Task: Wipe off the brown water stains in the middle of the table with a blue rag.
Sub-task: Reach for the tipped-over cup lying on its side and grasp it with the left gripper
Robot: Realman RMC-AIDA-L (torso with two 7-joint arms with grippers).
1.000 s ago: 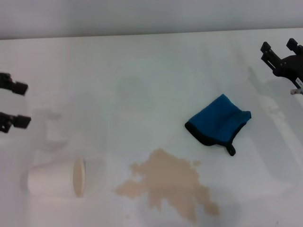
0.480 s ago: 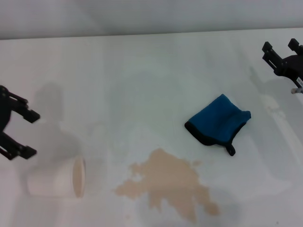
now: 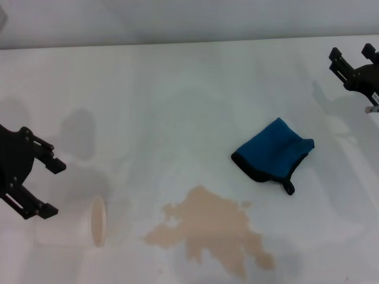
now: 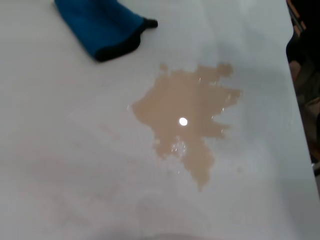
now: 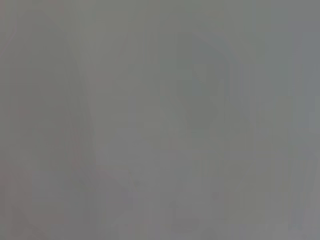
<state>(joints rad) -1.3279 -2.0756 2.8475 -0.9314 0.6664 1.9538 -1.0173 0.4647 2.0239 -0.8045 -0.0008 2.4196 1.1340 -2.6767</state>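
Note:
The blue rag point(image 3: 273, 155) lies folded on the white table point(image 3: 189, 94), right of centre, its black loop toward the front. The brown water stains point(image 3: 212, 232) spread in front of it, a little to its left. Both show in the left wrist view: the rag point(image 4: 100, 26) and the stains point(image 4: 187, 117). My left gripper point(image 3: 50, 186) is open at the left edge, just above and left of a fallen cup. My right gripper point(image 3: 352, 56) is open at the far right, behind and right of the rag. The right wrist view shows only grey.
A white paper cup point(image 3: 71, 223) lies on its side at the front left, its mouth facing the stains. The table's far edge point(image 3: 189, 42) meets a grey wall.
My left gripper has moved down and to the right, toward the fallen cup. My right gripper has barely shifted. The rag, stains and cup have not moved.

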